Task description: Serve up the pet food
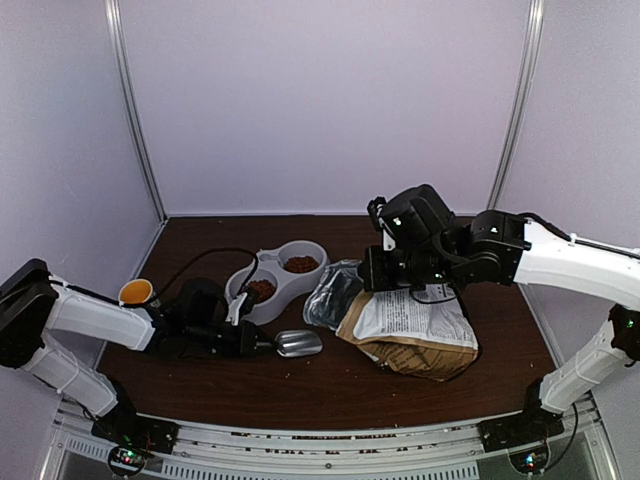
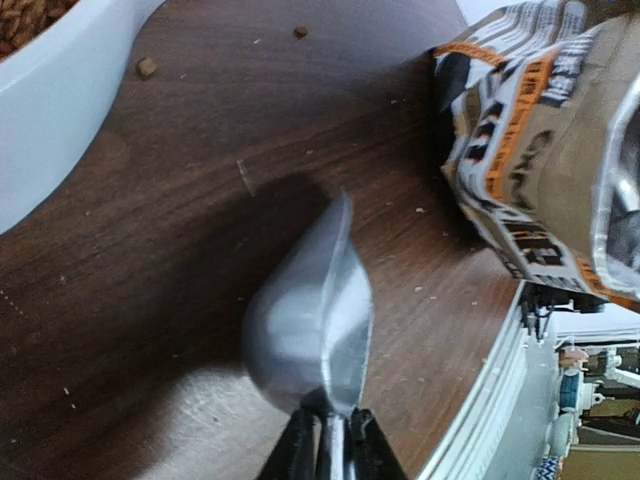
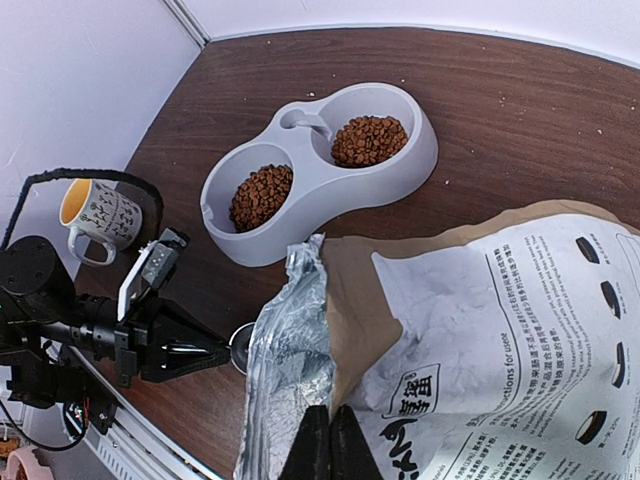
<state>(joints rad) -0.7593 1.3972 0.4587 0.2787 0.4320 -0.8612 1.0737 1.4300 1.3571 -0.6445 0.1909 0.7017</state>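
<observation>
Left gripper (image 2: 330,455) jaws pinch the handle of the metal scoop (image 2: 310,320); the scoop is empty, long axis pointing right toward the dog food bag (image 1: 415,330). The bag lies on its side, foil mouth facing left, near the scoop tip. Right gripper (image 3: 326,445) jaws pressed together on the mouth's edge, I judge. Kibble (image 3: 368,140) sits in both wells of the grey double bowl (image 3: 300,215); my left arm is nearer

The left arm (image 1: 100,320) lies low over the near left part of the table (image 1: 330,390), forearm level, its jaws pinched on the scoop (image 1: 298,343) handle. The right arm (image 1: 560,255) reaches in from the right edge, raised, jaws closed on the bag (image 1: 415,330) mouth.
</observation>
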